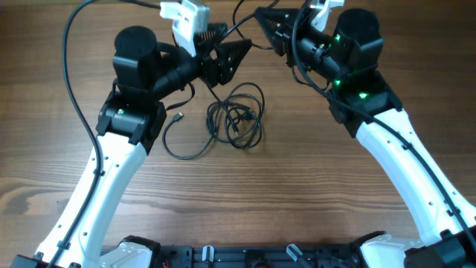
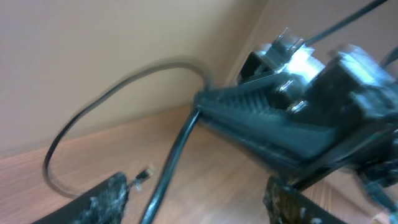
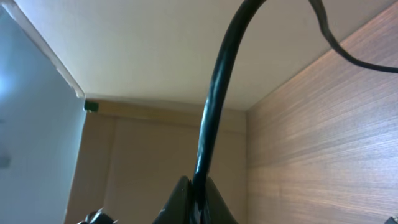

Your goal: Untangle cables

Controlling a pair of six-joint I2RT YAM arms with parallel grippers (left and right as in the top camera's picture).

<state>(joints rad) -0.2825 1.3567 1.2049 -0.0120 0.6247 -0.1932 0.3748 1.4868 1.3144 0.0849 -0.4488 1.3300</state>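
Overhead, the cables (image 1: 238,115) lie in a loose tangle on the wooden table (image 1: 312,193) between the two arms. The left gripper (image 1: 236,56) and right gripper (image 1: 262,18) sit close together beyond them. From the left wrist, that gripper's fingers (image 2: 102,199) stand apart, released, with one cord (image 2: 171,165) passing between them. From the right wrist, the right gripper is clenched on the cord, which rises from its tips.

It was probably an indoor robotics lab: a white left arm (image 1: 111,175) and right arm (image 1: 405,152) stood over a wood-grain table (image 1: 297,193), beside plain beige walls (image 2: 93,50).
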